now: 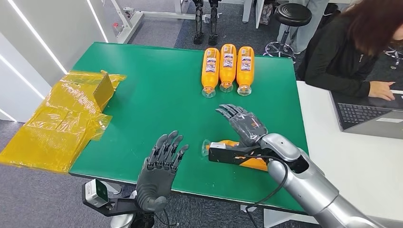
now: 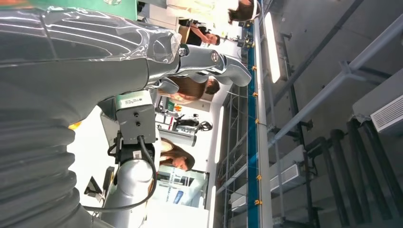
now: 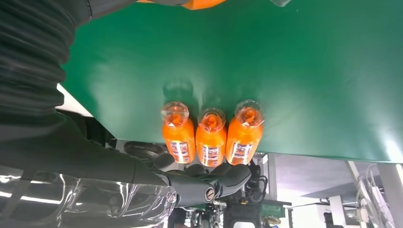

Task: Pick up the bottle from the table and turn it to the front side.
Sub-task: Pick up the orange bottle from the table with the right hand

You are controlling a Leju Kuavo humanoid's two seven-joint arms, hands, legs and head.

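Orange juice bottle [image 1: 237, 156]: lying flat on green table [image 1: 157, 109], near edge, under right wrist. Right hand [image 1: 241, 124]: fingers spread, empty, above bottle. Left hand [image 1: 160, 166]: spread, empty, over near edge. Three orange bottles [image 1: 227, 69]: rowed at 12 o'clock.

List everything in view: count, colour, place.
Bottles in a row: 3, orange, lying side by side at the table's far edge.
Near bottle: 1, orange, lying under the right wrist at the near side.
Table: 1, green.
Plastic wrap: 1 heap, yellow, on the table's left edge.
Laptop: 1, grey, on the white desk at right.
Person: 1, dark top, at the laptop.
Stool: 1, black, beyond the table.
Left hand: open, over the near edge.
Right hand: open, above the near bottle.
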